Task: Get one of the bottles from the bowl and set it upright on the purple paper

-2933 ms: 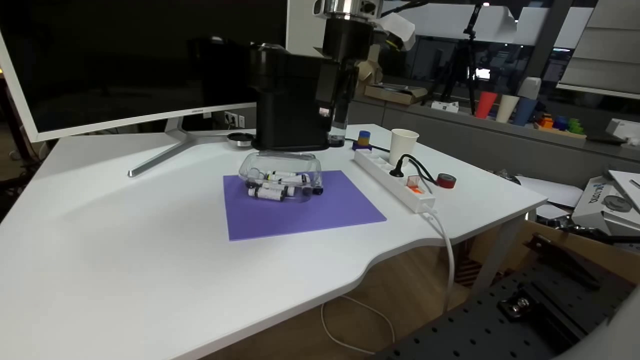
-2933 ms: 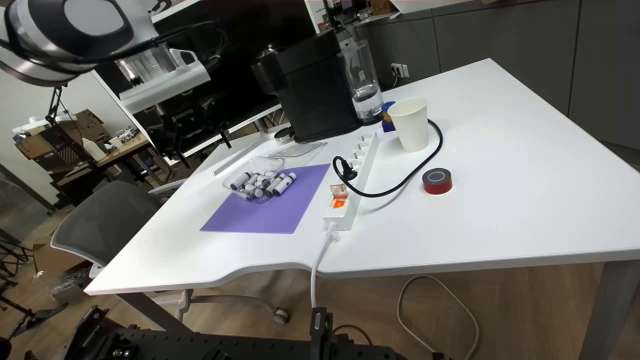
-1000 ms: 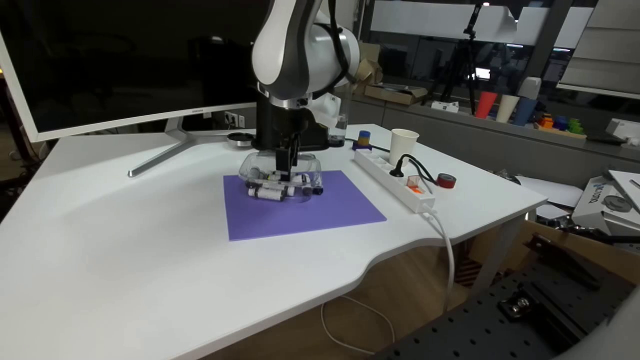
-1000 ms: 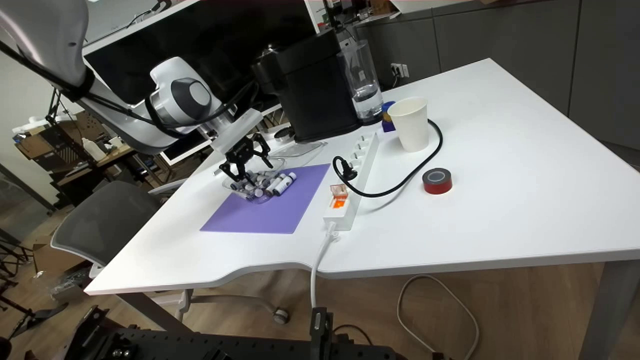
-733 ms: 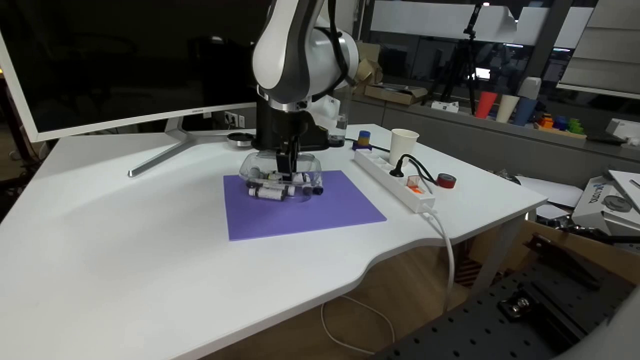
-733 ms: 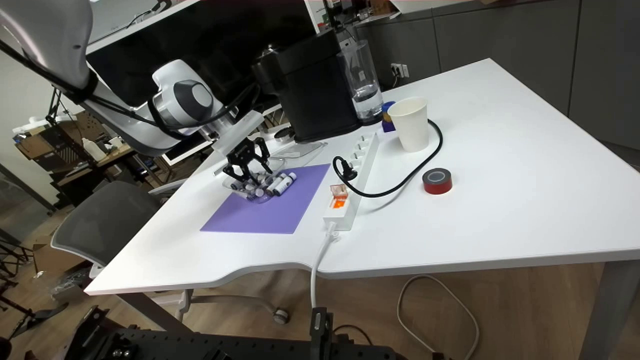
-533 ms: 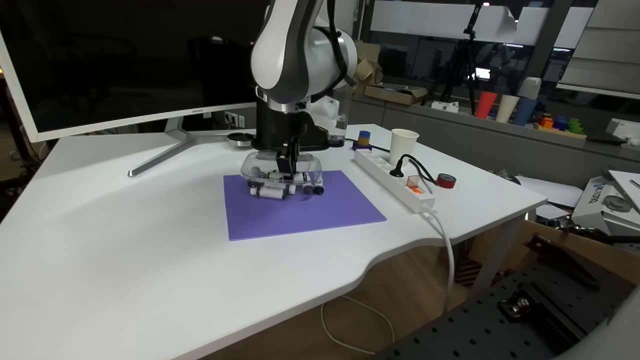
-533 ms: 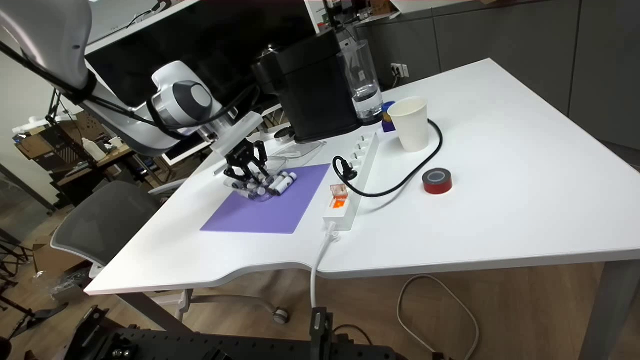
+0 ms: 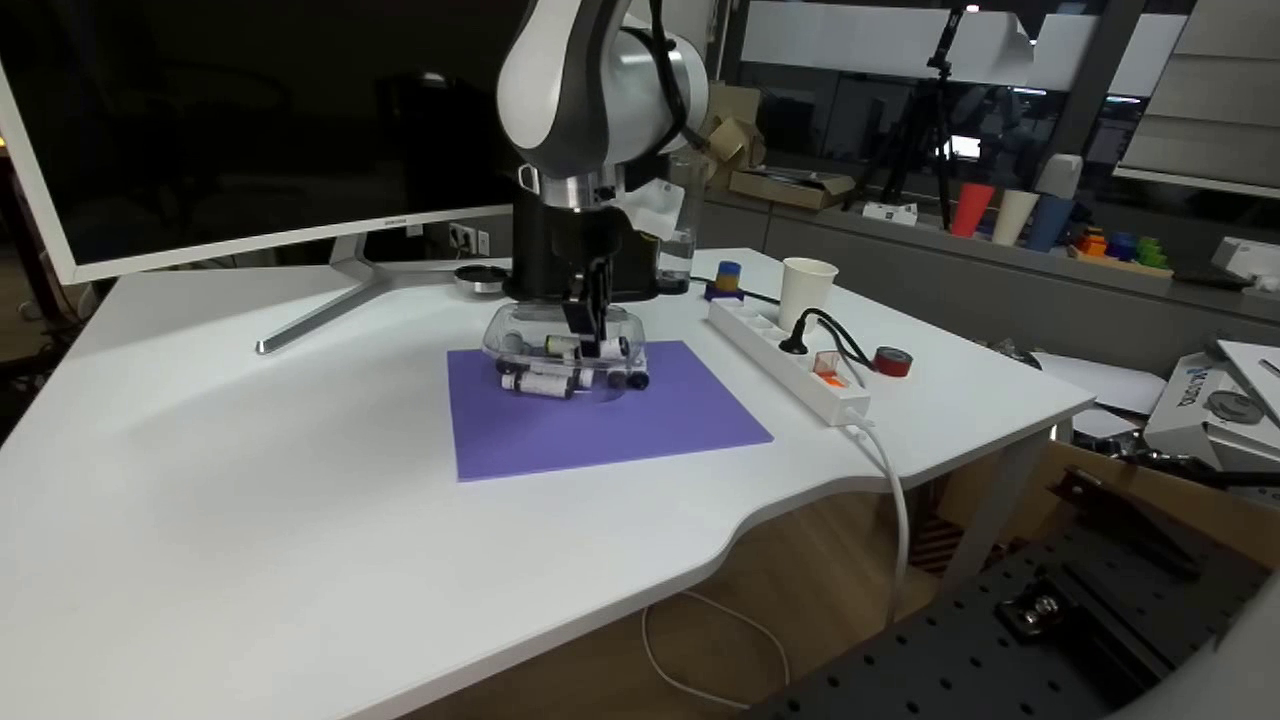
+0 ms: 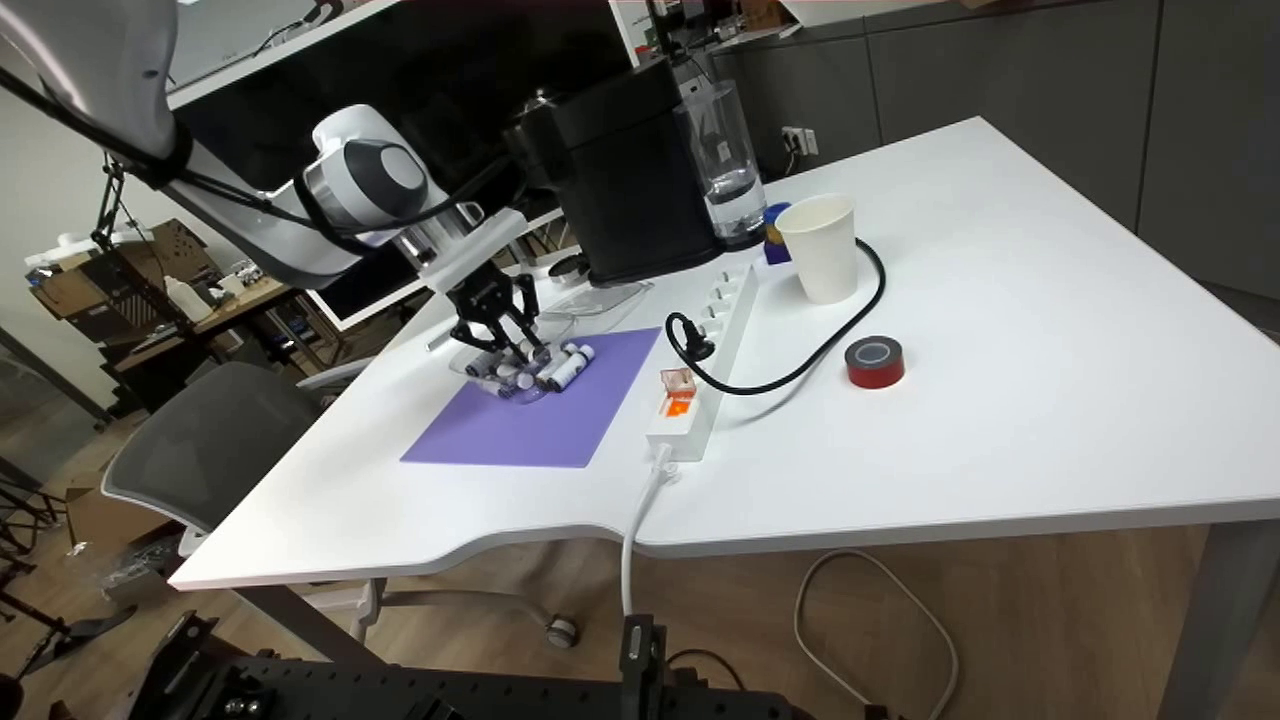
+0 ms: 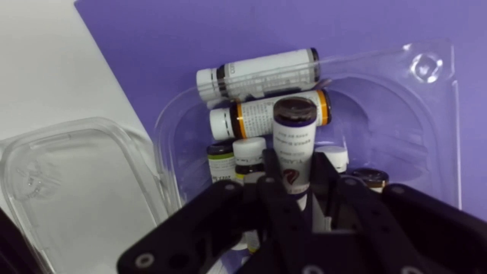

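My gripper [image 11: 296, 163] is shut on a bottle [image 11: 295, 139] with a white label and dark purple end, which it holds lengthwise between its fingers in the wrist view. Below and around it, several other bottles lie in the clear plastic bowl [image 11: 456, 152]. One white-labelled bottle [image 11: 266, 72] lies along the bowl's edge. The bowl rests over the rear part of the purple paper [image 9: 610, 435], whose front part shows in both exterior views. In an exterior view the gripper [image 10: 512, 345] points down into the bowl. The held bottle's lower end is partly hidden by the fingers.
A clear lid [image 11: 80, 198] lies beside the bowl. Behind stands a black coffee machine [image 10: 630, 180] with a water tank, and a large monitor [image 9: 250, 120]. A white power strip [image 9: 790, 365], a paper cup [image 9: 806, 288] and a tape roll [image 10: 874, 362] are on the table.
The arm has come down from high up to the bowl. Within the last second the jaws have closed on a bottle, and the gripper has risen slightly with it, shifting neighbouring bottles.
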Robot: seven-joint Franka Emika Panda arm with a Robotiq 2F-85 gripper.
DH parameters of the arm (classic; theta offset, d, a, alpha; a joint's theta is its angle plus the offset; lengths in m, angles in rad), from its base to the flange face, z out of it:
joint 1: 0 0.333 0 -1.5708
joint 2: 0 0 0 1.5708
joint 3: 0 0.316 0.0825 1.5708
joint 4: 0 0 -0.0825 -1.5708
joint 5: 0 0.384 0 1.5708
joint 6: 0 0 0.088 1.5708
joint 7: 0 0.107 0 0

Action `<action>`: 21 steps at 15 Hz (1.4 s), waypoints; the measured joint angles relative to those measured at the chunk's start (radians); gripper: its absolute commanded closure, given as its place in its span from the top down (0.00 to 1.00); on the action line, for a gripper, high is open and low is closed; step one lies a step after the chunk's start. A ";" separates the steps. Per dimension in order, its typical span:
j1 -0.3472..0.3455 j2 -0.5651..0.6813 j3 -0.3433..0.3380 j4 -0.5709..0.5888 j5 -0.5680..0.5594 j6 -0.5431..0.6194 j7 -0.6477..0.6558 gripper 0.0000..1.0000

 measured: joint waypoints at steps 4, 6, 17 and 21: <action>-0.030 -0.075 0.001 0.025 0.027 -0.103 0.015 0.07; -0.048 -0.126 -0.005 0.029 0.029 -0.154 0.037 0.07; -0.170 -0.173 0.034 -0.117 0.195 -0.125 -0.033 0.07; -0.229 -0.167 0.080 -0.166 0.319 -0.081 -0.152 0.07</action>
